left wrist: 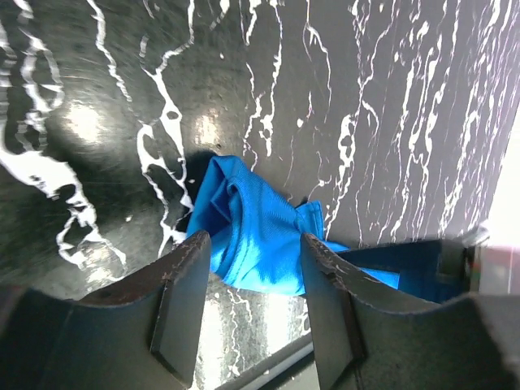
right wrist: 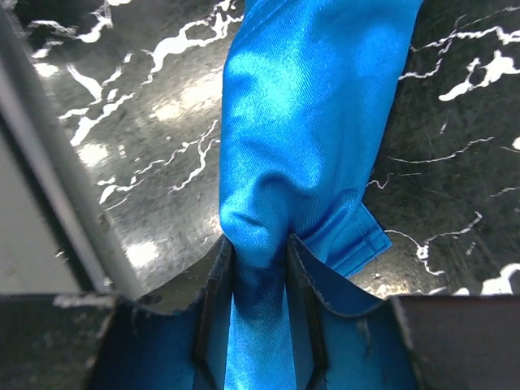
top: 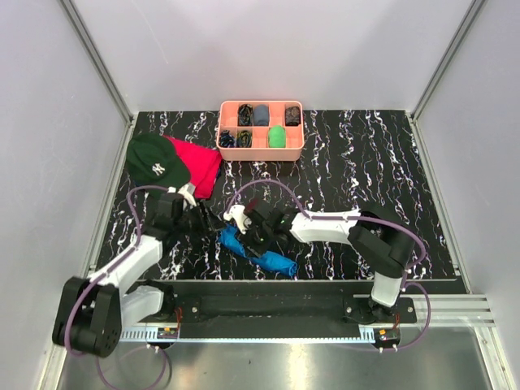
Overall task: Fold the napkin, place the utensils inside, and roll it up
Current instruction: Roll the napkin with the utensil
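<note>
The napkin (right wrist: 301, 122) lies bunched and creased on the black marbled table (top: 366, 179), low and centre in the overhead view, not laid flat. The right gripper (right wrist: 258, 276) is pinched tight on a fold of it, and the cloth runs up the frame from its fingers. The left gripper (left wrist: 256, 252) stands with its jaws apart and nothing in them; the blue cloth is just beyond, at the middle of its view. I judge the work to be at the spreading and folding step. The next move calls for the left gripper to take a free edge so both can draw the cloth flat. Further off sit the cap (top: 156, 158), the red cloth (top: 201, 162) and the pink tray (top: 262, 150); I cannot make out the utensils anywhere
</note>
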